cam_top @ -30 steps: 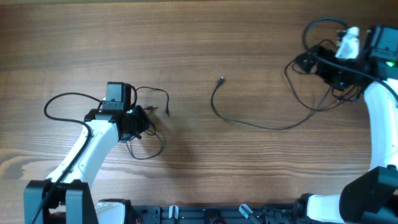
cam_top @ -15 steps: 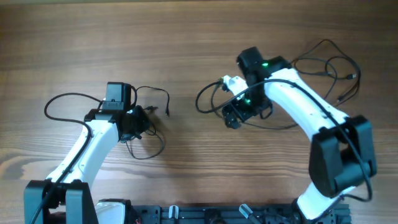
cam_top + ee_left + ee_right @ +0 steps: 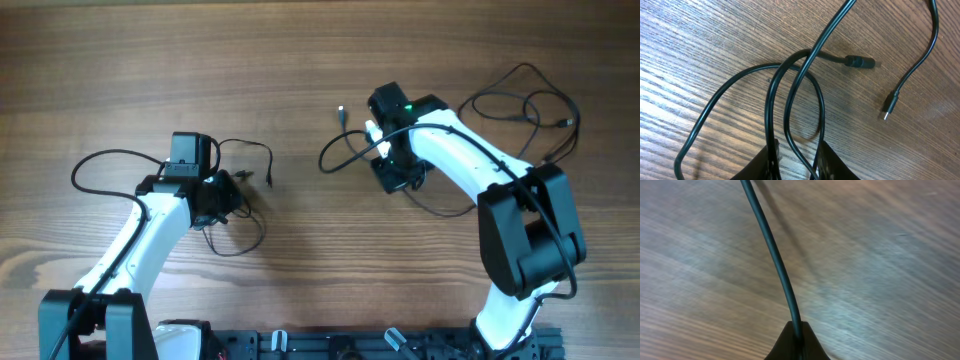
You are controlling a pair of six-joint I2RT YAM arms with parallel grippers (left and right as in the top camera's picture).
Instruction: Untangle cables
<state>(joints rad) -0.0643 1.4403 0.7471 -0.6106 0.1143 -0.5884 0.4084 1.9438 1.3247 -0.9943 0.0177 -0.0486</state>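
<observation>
Thin black cables (image 3: 245, 150) lie in loose loops round my left gripper (image 3: 222, 195) at the left of the table. In the left wrist view the left gripper (image 3: 797, 150) has its jaws a little apart, with three cable strands (image 3: 790, 80) running between them. A small plug end (image 3: 888, 107) and a barrel connector (image 3: 860, 62) rest on the wood ahead. Near the middle, my right gripper (image 3: 392, 172) is shut on another cable (image 3: 328, 160), whose plug end (image 3: 341, 112) points toward the back. In the right wrist view that cable (image 3: 775, 255) rises straight out of the shut right gripper (image 3: 797, 330).
More thin black loops (image 3: 520, 95) with a plug end (image 3: 568, 122) lie at the back right. The left arm's own thicker cable (image 3: 100, 160) arcs out to its left. Bare wooden table (image 3: 300, 60) stretches across the back.
The right arm swung in from the back right corner to the middle and closed on the middle cable, drawing its free end toward the back. The left arm has stayed put.
</observation>
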